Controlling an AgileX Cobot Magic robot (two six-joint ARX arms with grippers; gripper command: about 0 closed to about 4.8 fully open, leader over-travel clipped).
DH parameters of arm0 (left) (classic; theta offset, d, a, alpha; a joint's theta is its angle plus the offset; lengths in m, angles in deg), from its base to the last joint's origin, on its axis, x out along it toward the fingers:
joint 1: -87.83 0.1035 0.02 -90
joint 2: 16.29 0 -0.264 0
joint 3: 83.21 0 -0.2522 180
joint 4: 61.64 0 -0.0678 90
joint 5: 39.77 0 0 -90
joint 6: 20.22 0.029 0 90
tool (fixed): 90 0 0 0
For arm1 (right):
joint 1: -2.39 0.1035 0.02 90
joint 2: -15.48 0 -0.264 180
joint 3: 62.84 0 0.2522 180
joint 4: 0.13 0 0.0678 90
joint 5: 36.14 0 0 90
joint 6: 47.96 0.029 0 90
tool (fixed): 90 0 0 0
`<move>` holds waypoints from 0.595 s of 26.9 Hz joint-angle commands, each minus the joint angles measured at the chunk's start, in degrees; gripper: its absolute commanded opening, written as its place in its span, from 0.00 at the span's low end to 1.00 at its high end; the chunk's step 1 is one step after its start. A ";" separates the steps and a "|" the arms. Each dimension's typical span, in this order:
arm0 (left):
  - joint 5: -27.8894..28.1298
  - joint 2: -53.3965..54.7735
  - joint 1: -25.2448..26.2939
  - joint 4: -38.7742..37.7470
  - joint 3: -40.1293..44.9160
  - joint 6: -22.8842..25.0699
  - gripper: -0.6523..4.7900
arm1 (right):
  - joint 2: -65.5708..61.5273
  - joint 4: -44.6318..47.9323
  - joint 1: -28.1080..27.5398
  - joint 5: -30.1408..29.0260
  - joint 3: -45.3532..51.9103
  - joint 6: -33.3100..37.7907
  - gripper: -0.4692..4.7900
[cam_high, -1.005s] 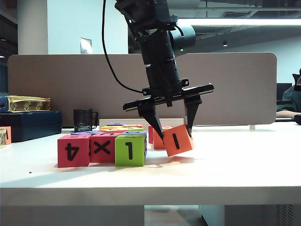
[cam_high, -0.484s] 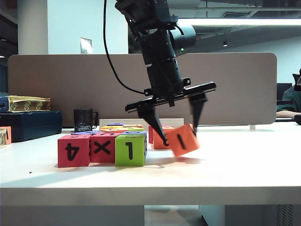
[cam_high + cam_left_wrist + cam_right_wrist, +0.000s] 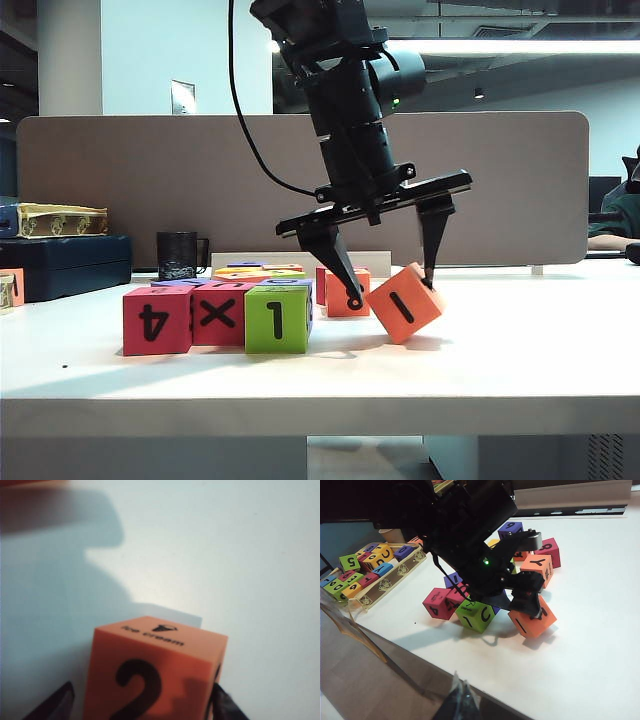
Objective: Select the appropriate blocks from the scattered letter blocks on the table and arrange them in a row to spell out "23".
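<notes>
So far only one digit is in hand: the small orange foam cube with a black "2" on one face (image 3: 152,672) sits tilted on one lower edge on the white bench (image 3: 520,350), well to the right of the other blocks, showing a "1"-like stroke to the exterior camera and the "2" to the left wrist camera. It is not yet lying flat. The left gripper (image 3: 390,285) stands over it with its fingers (image 3: 342,270) apart, one on either side of the cube; the right-hand tip looks to be touching or just beside the cube's upper corner, the other clear of it, so the cube appears released rather than clamped.

Just beyond it, toward the back, lies another orange foam cube (image 3: 348,290), and to the left a row of red "4" (image 3: 156,320), red "x" (image 3: 218,313) and lime-green "1" (image 3: 275,320) foam cubes. More coloured blocks lie behind, and a shallow tray of further cubes (image 3: 380,577) is off to one side.

The right gripper is visible only in its own wrist view, with its fingers together.

By this judgement the "2" is roughly placed but needs settling square, and a "3" must yet be found and set touching its right side.
</notes>
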 commanded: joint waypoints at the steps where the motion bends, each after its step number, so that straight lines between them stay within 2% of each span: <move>1: 0.33 1.33 -0.96 0.52 0.00 0.59 0.75 | -0.07 0.57 -0.04 0.09 -0.20 -0.17 0.09; 6: 0.57 3.52 -1.73 0.31 0.00 2.12 0.75 | -0.07 0.55 -0.04 0.07 -0.20 -0.17 0.09; 11: 3.72 3.56 -1.92 0.98 -0.07 2.10 0.75 | -0.07 0.59 -0.04 0.07 -0.20 -0.17 0.09; 16: 3.80 3.56 -1.55 1.18 -0.31 1.14 0.74 | -0.07 0.57 -0.04 0.07 -0.20 -0.17 0.09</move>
